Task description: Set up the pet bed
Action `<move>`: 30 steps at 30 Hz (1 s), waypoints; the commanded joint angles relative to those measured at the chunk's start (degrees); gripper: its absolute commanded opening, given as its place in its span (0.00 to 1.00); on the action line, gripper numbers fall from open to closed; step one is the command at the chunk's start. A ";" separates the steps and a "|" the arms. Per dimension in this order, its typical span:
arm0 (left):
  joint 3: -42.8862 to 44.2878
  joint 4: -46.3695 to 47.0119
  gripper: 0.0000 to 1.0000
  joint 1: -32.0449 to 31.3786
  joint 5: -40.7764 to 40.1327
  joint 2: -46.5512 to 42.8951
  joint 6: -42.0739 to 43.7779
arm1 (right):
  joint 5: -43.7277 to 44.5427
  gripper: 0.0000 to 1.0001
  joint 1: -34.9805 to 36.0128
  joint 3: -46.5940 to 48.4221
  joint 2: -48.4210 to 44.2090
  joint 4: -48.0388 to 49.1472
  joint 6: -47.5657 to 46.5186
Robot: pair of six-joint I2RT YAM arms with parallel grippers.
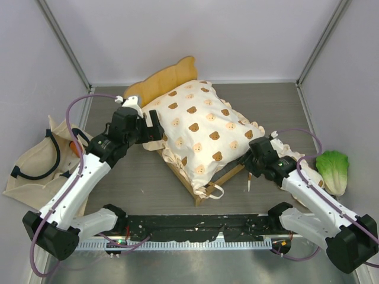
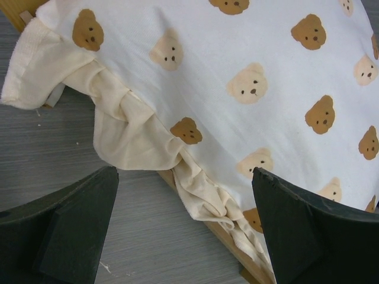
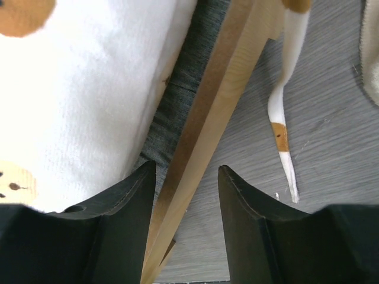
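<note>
When you look from above, the pet bed sits slantwise in the middle of the table, with its bear cushion on top. The left claw is at the cushion's left edge. The right claw is at the bed's near right side. A bag lies far left and a lettuce toy far right.

The left wrist view shows the left claw spread wide over the cushion's frill, holding nothing.

Only the right wrist view shows the wooden rail between the right claw's half-open fingers, with a gap on one side.

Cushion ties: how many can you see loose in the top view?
2. A looped tie at the pet bed's near corner; a straight tie beside the right gripper. Others may be hidden under the cushion.
</note>
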 commanded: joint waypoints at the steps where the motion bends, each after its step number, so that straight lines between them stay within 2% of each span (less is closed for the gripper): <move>1: -0.77 2.68 1.00 1.12 2.01 -1.75 0.27 | 4.71 0.45 1.08 -0.27 1.80 4.49 -2.04; 7: -0.07 2.42 1.00 1.56 5.08 -1.40 1.15 | 6.21 0.38 1.08 0.87 7.95 7.38 -7.24; 12: 0.63 2.50 1.00 1.56 7.98 -2.01 2.37 | 9.27 0.05 0.99 4.73 11.56 9.15 -14.62; 13: 0.90 2.59 1.00 1.47 10.08 -2.01 2.47 | 9.28 0.01 1.08 5.35 12.17 9.84 -16.63; 18: 1.69 3.29 1.00 1.47 15.28 -2.01 4.49 | 9.20 0.01 0.64 11.06 17.97 13.10 -32.95; 28: 3.45 5.40 1.00 1.03 21.43 -2.28 6.33 | 2.87 0.01 -8.49 23.01 30.44 17.14 -44.94; 30: 3.89 5.41 1.00 0.42 22.31 -1.40 7.21 | -2.65 0.01 -11.13 26.70 32.74 18.72 -49.07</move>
